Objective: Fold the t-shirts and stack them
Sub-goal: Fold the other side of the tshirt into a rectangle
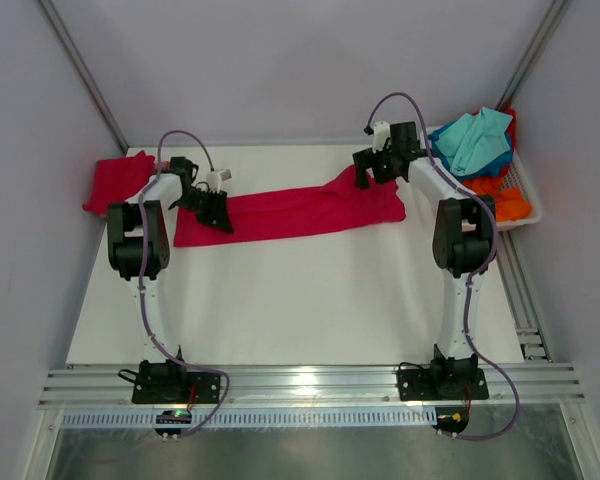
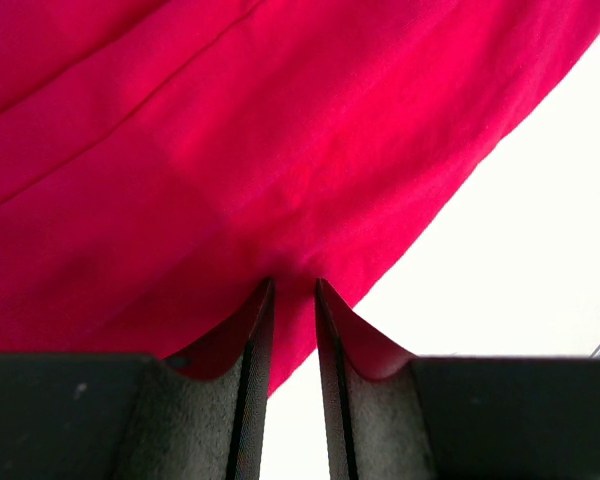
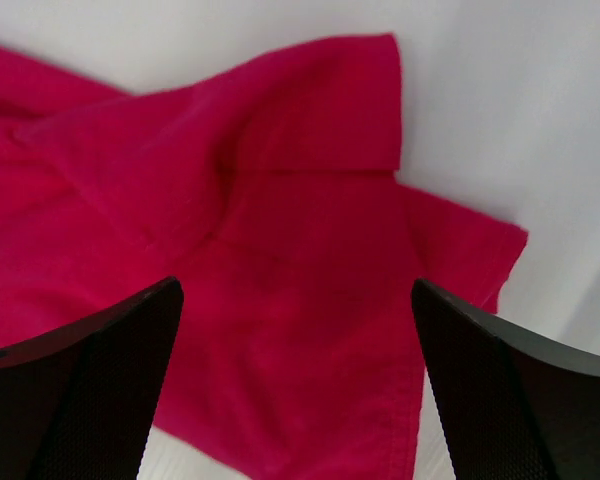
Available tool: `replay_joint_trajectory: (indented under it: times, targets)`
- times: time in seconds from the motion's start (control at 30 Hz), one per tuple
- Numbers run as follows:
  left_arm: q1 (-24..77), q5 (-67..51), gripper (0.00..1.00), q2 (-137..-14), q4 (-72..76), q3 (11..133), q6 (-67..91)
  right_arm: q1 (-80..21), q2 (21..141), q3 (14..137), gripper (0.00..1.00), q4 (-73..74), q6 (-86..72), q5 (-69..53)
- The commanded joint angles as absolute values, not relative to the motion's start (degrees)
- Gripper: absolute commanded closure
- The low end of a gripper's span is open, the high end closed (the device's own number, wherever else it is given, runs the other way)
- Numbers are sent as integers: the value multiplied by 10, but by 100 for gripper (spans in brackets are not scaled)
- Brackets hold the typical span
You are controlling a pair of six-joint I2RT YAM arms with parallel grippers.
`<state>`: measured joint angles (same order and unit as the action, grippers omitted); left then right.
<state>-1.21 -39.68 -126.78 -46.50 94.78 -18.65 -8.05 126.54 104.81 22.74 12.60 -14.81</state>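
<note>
One axis to mind: left to right across the table (image 1: 300,300), along the red shirt (image 1: 300,212) stretched between both grippers. At its left end, low, the left gripper (image 1: 215,212), clenched on the cloth edge. Just above its right end, the right gripper (image 1: 363,175), spread wide, holding nothing. Both reached far out from the near edge, tilted down.

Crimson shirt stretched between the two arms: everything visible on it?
The crimson t-shirt is soft matte cloth, folded into a long band lying on the white table, slightly wrinkled. Its left end is pinched in the left gripper; its right end, short sleeve showing, lies under the open right gripper, which holds nothing.
</note>
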Motion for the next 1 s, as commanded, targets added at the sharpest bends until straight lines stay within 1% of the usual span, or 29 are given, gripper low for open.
replay_joint_trajectory:
  times: [0.0, 0.1, 0.17, 0.27, 0.47, 0.57, 0.6, 0.8, 0.97]
  targets:
    - [-6, -359, 75, -1270, -494, 933, -207, -84, 1167, 1017, 1, 263, 180, -199]
    - [-6, -345, 74, -1258, -485, 929, -206, -83, 1123, 947, 1, 272, 205, -210]
    - [-7, -335, 74, -1249, -475, 926, -194, -84, 1105, 891, 1, 252, 213, -194]
    - [-7, -303, 73, -1242, -448, 920, -181, -84, 1097, 860, 1, 241, 213, -145]
    - [-7, -258, 72, -1233, -414, 913, -156, -84, 1136, 866, 1, 235, 178, -34]
    - [-7, -239, 72, -1223, -403, 906, -152, -84, 1148, 868, 1, 219, 158, -3]
    - [-7, -236, 72, -1216, -400, 902, -151, -84, 1151, 871, 1, 216, 156, 32]
    - [-7, -196, 72, -1190, -375, 876, -140, -84, 1191, 890, 1, 205, 146, 129]
    - [-6, -171, 72, -1175, -374, 860, -142, -84, 1202, 875, 1, 188, 154, 182]
